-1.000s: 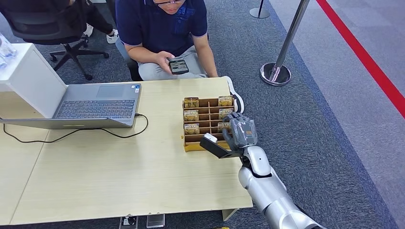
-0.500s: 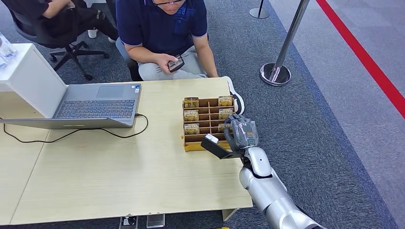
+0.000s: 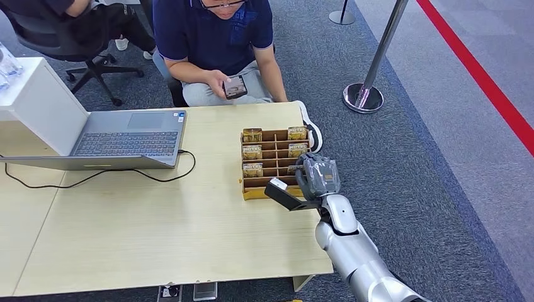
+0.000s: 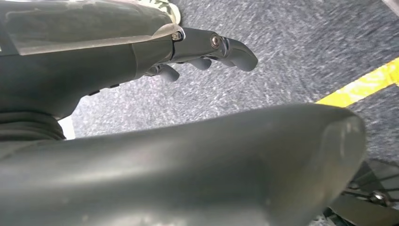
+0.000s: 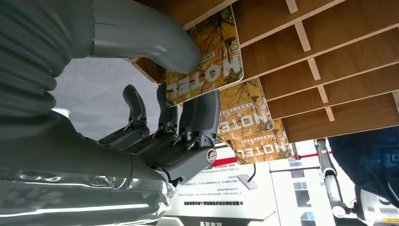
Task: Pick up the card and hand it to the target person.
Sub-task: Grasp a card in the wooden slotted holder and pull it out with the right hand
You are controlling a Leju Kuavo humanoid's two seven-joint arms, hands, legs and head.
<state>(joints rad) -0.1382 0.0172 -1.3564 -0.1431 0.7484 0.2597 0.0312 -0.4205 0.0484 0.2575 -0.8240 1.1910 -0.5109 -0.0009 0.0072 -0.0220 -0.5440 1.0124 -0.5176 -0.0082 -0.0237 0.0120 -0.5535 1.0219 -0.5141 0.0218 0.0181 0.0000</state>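
Head view, upper left of frame: an open laptop (image 3: 126, 135) sits on the light wood bench (image 3: 157, 233), with a black cable (image 3: 94, 179) trailing from it across the surface. Upper centre: a seated person (image 3: 214, 38) in a dark blue shirt holds a phone (image 3: 235, 87) just beyond the far bench edge. Centre right, at the bench's right edge: a wooden slotted card rack (image 3: 261, 165) with several yellow "HOTEL" cards standing in its compartments. The right hand (image 3: 318, 178) is at the rack's right near corner, fingers over the nearest right compartments. Right wrist view: thumb and fingers (image 5: 200, 115) pinch one card (image 5: 207, 59) between them, thumb on its printed face, fingers behind; the card is still at the rack's edge, with further cards (image 5: 251, 120) just beside it. Upper right of head view: a chrome stanchion (image 3: 368, 75) on grey carpet, red floor line (image 3: 485, 78) beyond. Left wrist view: the left hand (image 4: 207, 49) hangs above the carpet, fingers loosely apart, holding nothing.
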